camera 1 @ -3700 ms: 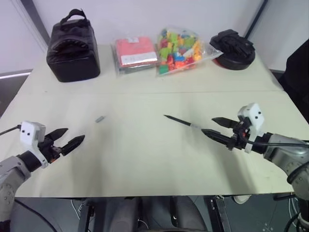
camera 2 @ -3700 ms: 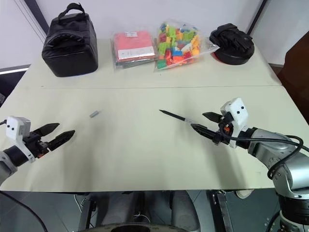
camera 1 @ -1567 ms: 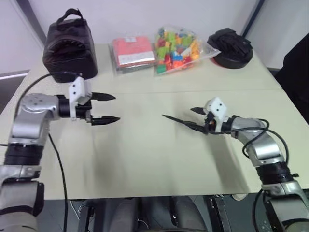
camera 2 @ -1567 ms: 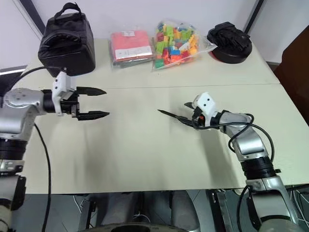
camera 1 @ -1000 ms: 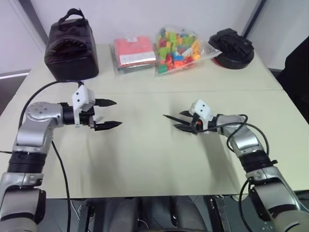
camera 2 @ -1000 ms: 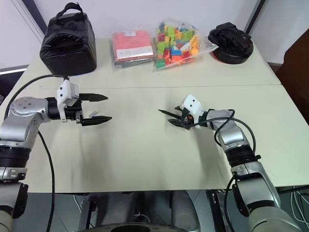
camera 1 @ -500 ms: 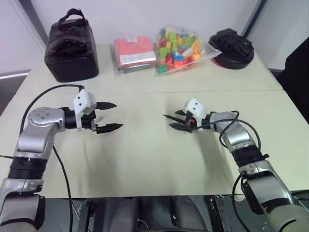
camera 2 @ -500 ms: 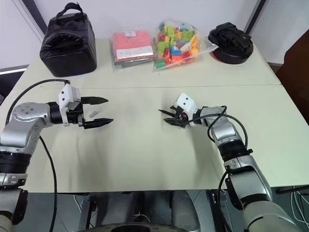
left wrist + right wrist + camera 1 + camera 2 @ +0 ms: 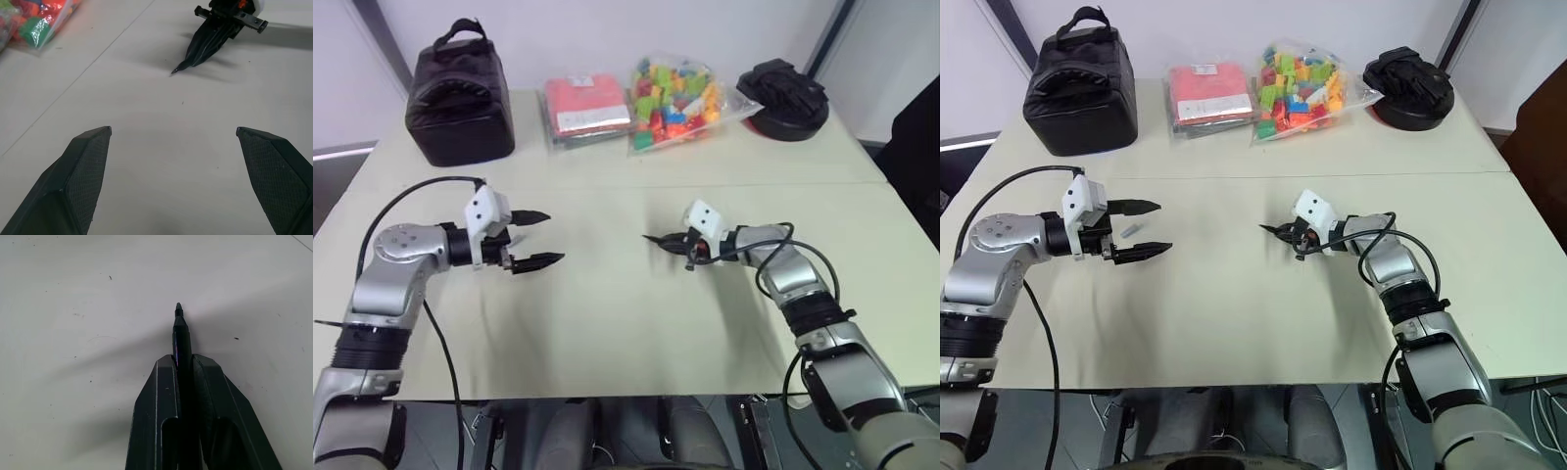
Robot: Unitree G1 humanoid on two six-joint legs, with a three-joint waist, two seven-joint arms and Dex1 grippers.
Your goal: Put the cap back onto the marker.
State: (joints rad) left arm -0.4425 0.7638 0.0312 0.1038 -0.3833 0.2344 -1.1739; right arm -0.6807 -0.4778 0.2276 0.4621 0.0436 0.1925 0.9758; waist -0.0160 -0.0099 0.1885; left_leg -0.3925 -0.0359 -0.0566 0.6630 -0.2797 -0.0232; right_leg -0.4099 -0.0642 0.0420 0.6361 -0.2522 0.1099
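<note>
Grips the marker [image 9: 178,328] in the right claw [image 9: 183,360], shut tight on the barrel with the pointed tip poking out past the fingertips. Holds it low over the surface [image 9: 1234,323], near level, tip aimed towards the robot's left, likely to present the writing end to the other arm, where the cap must slide on. Cannot tell whether the marker is clear of the surface or rests on it.

Spreads the left claw [image 9: 1157,227] wide, gripping nothing. Shows the cap [image 9: 1130,231] lying on the surface, seen from the head between those 2 fingers, nearer the claw's base than its tips. The claw is still well above the cap's height. Looks like a straddle before a grasp, opened wide to leave margin around so small a tube.

Judged as the pick-up stage: marker secured, cap not yet taken. Calls next for closing squarely on the cap with its open end facing the marker tip; cannot tell which end that is. Risks pinching it askew or flicking it away, being tiny and light.
</note>
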